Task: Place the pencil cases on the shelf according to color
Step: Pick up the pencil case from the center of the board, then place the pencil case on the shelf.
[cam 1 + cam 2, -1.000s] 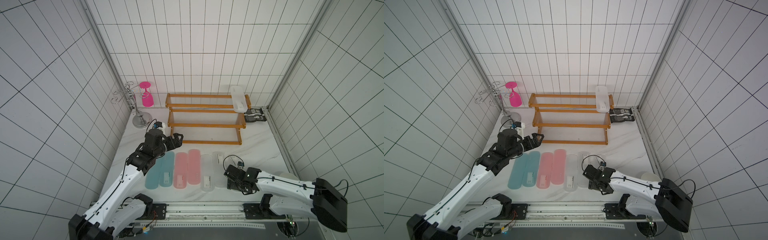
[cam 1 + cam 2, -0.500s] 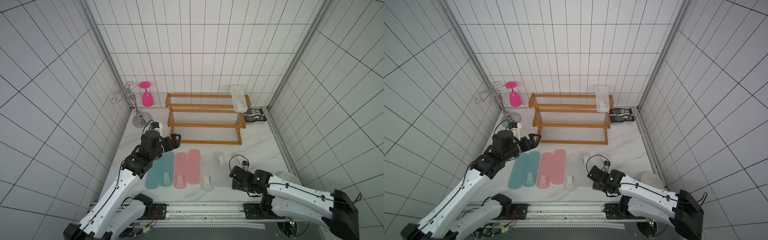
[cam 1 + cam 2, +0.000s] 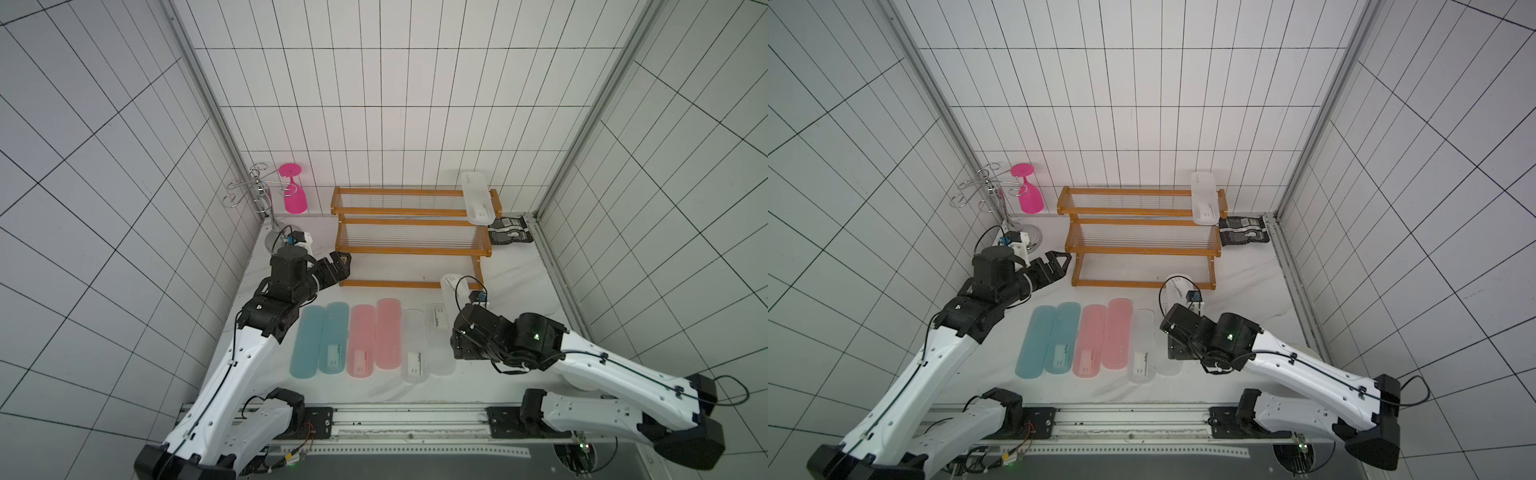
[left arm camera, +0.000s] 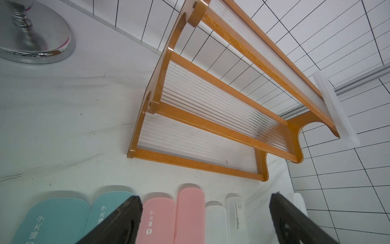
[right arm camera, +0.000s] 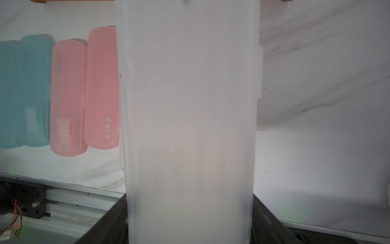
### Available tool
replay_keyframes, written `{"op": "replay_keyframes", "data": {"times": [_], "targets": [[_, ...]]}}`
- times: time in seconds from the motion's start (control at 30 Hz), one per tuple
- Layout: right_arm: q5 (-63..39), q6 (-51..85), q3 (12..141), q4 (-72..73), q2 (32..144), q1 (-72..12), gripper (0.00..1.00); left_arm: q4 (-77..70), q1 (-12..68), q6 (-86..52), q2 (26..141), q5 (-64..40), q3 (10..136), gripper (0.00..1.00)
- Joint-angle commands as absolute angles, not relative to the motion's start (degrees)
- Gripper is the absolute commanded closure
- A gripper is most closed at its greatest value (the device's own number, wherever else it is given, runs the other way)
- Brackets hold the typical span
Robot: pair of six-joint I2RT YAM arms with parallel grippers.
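Clear-white translucent plastic pencil case (image 3: 449,291) sits clamped by its near end in the right claw (image 5: 190,228), pointing ahead at the orange-brown wooden three-tier shelf (image 3: 411,249), I guess to join the matching white case (image 3: 478,199) up top, while the left claw (image 3: 340,264) hangs wide apart, empty.

The left arm (image 3: 249,361) reaches forward with its elbow bent, and the left fingers (image 4: 126,219) stand wide apart, empty. The right arm (image 3: 602,370) stretches toward the middle, with the right fingers (image 5: 111,221) clamped on a clear case (image 5: 190,116).
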State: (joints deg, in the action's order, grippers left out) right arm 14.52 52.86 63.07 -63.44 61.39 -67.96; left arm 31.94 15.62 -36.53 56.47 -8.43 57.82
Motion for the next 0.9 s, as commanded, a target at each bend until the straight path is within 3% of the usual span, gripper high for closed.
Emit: {"op": "replay_keyframes", "data": {"times": [0.0,0.87], "targets": [[17.7,46.8,70.9,-65.7,62.4,-68.5,0.39,31.5,15.5,-35.0,56.9,-10.9,60.1,0.02],[20.7,23.6,110.7,-66.4,79.3,-52.4,0.37,28.2,15.5,-31.7,61.6,-12.5,64.8,0.01]]}}
